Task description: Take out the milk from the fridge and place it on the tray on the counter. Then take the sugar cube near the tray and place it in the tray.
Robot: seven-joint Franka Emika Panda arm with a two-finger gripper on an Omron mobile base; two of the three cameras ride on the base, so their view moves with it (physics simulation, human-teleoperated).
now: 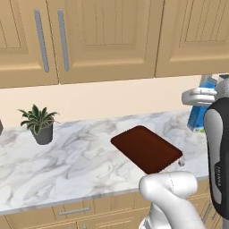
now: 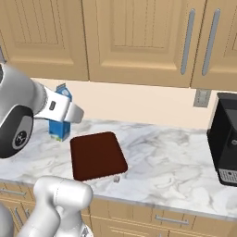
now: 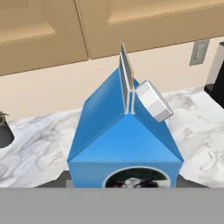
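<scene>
Milk (image 3: 124,144) sits right against the hand camera, gable and white cap up, so you appear to have the carton clamped between the jaws, though the finger tips themselves are hidden behind its blue body. In the right base view it hangs off the arm above the worktop (image 2: 171,152), beside the far left corner of the tray (image 2: 97,155) and not yet over it.

Your main risk is setting it down short: release from here and the carton would probably land on bare marble or catch the tray's rim and tip. A tall, narrow carton held around its middle could also swing or slip if you move fast, so carry it across gently and lower it upright onto the flat middle.

Watch the sugar cube (image 2: 116,178) too. It lies just off the tray's near right corner, close to the worktop's front edge, and a careless sweep of the arm could knock it to the floor.

The worktop is white-and-grey veined marble over light wooden drawers, with wooden wall cabinets above. A potted plant (image 1: 40,123) stands well to the left, and a black coffee machine (image 2: 224,143) far to the right.
</scene>
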